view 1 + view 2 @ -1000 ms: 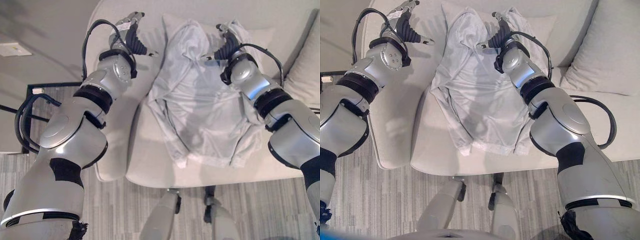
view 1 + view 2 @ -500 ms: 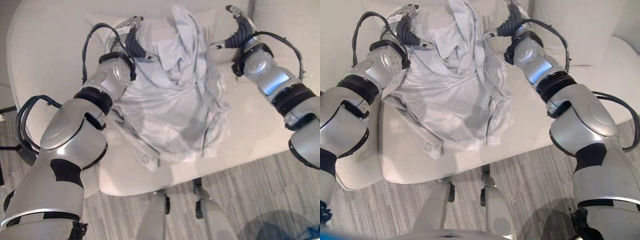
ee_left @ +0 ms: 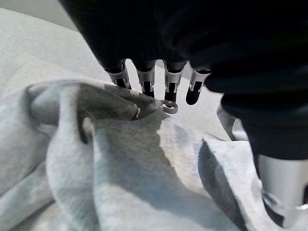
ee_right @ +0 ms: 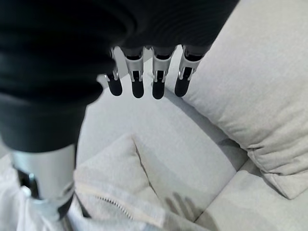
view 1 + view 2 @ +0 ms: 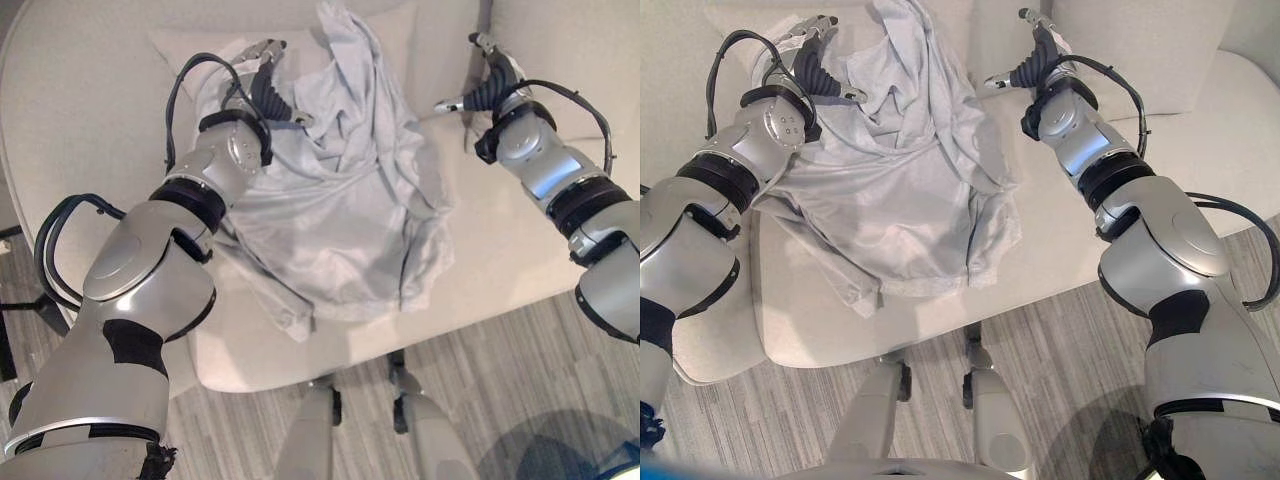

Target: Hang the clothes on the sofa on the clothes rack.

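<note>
Over on the left, the robot's left hand [image 5: 268,85] reaches across the sofa [image 5: 90,130] and rests at the upper left edge of the pale grey shirt [image 5: 335,215]. In its wrist view the fingers [image 3: 144,79] hang straight down with their dark tips right at a bunched fold of the cloth, and the thumb stands apart at the side; nothing is pinched, so the hand is relaxed rather than grasping.

The shirt lies crumpled on the sofa seat, its upper part heaped up against the back cushions and its lower hem spread toward the front edge of the seat. A small cushion [image 4: 120,168] lies partly under the top of the shirt.

To the right, the right hand [image 5: 490,85] hovers above the seat beside the shirt, clear of it. Its fingers [image 4: 137,79] point straight out over bare upholstery, loose and holding nothing. A larger cushion [image 4: 250,82] leans against the sofa back just past them.
</note>
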Robot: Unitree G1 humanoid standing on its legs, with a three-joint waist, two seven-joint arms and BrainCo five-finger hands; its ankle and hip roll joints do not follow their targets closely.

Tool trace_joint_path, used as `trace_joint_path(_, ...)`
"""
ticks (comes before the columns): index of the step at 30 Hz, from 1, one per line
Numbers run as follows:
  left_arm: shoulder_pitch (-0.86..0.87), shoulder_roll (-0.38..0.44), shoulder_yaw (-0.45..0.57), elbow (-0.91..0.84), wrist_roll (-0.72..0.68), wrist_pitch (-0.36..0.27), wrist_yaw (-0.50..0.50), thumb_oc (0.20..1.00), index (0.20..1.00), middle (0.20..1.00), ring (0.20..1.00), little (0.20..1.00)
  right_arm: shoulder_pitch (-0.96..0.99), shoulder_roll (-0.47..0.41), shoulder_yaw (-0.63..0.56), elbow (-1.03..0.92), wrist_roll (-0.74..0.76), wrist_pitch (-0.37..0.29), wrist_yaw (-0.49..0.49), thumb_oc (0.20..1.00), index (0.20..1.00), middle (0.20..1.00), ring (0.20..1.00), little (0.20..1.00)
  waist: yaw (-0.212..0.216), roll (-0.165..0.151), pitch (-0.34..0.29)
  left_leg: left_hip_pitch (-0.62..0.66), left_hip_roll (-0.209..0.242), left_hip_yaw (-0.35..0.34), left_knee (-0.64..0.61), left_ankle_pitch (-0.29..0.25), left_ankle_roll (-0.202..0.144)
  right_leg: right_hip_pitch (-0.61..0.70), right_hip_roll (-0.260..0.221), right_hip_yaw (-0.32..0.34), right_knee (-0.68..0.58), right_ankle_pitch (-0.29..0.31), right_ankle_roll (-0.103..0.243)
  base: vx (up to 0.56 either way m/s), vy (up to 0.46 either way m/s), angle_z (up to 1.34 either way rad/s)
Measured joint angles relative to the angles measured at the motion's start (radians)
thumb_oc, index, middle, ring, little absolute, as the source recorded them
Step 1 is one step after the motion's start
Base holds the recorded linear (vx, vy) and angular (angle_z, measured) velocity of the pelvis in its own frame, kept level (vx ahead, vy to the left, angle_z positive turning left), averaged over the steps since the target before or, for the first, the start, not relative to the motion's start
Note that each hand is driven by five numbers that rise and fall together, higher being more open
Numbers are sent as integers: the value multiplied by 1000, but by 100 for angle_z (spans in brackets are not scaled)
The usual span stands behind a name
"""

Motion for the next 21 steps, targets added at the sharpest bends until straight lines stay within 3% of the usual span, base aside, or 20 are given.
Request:
trace_joint_path(9,3,7,20,0,0,-5,1,1000,1000,1000,1000,1000,2,53,27,98,-25,3,27,1000,1000,1000,1000,1000,31,0,2,-2,-1,-5,-7,2,1,-1,0,-9,-1,-3,-4,5,-9,1)
trace_joint_path(21,0,2,50,29,-29,-23,18,1000,1000,1000,1000,1000,0,60,-9,155,13,40,42,1000,1000,1000,1000,1000,68,2,33,-33,-5,-47,-7,9,-1,-17,2,-47,1,-12,-15,17,-17,8)
